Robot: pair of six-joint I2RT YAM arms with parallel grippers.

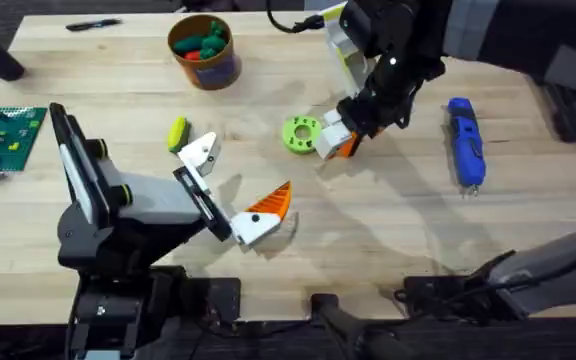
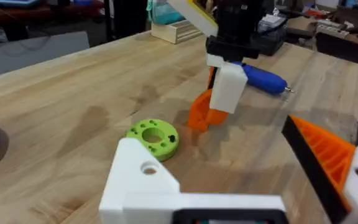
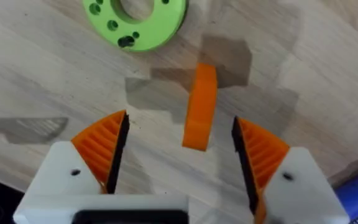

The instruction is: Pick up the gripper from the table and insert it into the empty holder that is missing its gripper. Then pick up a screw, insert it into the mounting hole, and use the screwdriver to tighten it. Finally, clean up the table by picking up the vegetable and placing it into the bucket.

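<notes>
— Where is the orange wedge?
— On the desk (image 1: 398, 230), centre right of the overhead frame, just beside the green disc (image 1: 300, 133), between the spread fingers of my right gripper (image 3: 179, 152).
— Touching it?
— Seemingly not. My left gripper (image 1: 230, 190) is wide, holding nothing.

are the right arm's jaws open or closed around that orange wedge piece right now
Open. In the right wrist view the right gripper stands with its jaws apart, and the orange wedge lies on the table between them, touching neither.
</notes>
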